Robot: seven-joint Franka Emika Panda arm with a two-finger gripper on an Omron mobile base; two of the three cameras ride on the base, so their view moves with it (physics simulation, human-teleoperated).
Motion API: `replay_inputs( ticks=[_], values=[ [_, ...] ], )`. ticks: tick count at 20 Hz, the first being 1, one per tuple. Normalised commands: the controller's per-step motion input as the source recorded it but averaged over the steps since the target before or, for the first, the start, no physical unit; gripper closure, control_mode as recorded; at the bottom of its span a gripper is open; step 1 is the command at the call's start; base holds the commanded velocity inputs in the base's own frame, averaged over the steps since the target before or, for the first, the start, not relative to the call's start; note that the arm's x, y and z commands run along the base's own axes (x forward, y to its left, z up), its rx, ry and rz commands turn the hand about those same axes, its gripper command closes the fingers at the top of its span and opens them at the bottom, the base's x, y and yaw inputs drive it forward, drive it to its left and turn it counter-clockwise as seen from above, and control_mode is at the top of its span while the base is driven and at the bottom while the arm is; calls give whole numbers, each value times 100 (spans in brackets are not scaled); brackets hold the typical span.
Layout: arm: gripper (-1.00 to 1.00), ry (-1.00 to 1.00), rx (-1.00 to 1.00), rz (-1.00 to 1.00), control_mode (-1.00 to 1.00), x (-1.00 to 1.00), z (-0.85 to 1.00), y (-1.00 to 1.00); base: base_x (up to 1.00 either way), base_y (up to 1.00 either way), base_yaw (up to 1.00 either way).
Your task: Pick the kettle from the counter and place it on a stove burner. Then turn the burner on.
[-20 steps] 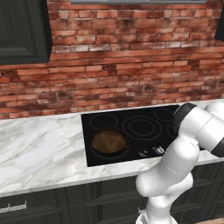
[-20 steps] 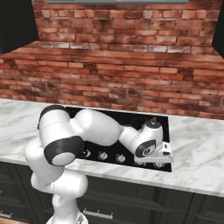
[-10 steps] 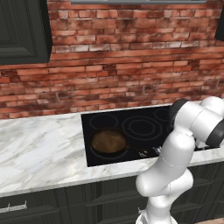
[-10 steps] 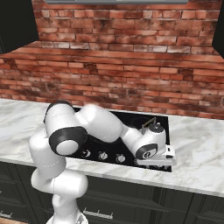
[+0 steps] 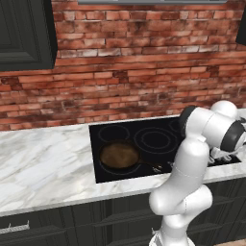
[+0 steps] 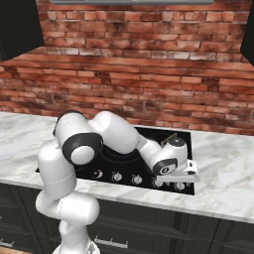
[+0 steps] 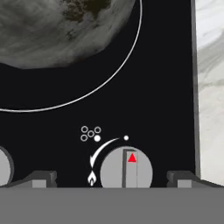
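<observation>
One kettle (image 6: pixel 177 146) sits on the stove's (image 6: pixel 130 166) right front burner; the tool (image 7: pixel 126 177), fingers spread, straddles the grey knob (image 7: pixel 126 168) near the marble tabletop (image 6: pixel 223 168).

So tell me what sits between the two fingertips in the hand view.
In the hand view, a grey stove knob with a red triangle mark sits on the black stovetop between the fingertips, which stand apart from it on either side.
</observation>
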Motion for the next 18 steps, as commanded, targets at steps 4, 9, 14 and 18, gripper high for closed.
replay_inputs(
  ticks=[4,9,14,18],
  values=[
    [-100,0,0,0,-100,11,-3,-2,0,0,0],
    [-100,-1,0,0,-100,0,-7,-12,0,0,0],
    [-100,0,0,0,-100,2,-14,0,0,0,0],
    [-100,0,0,0,-100,0,-12,0,0,0,0]
  ],
)
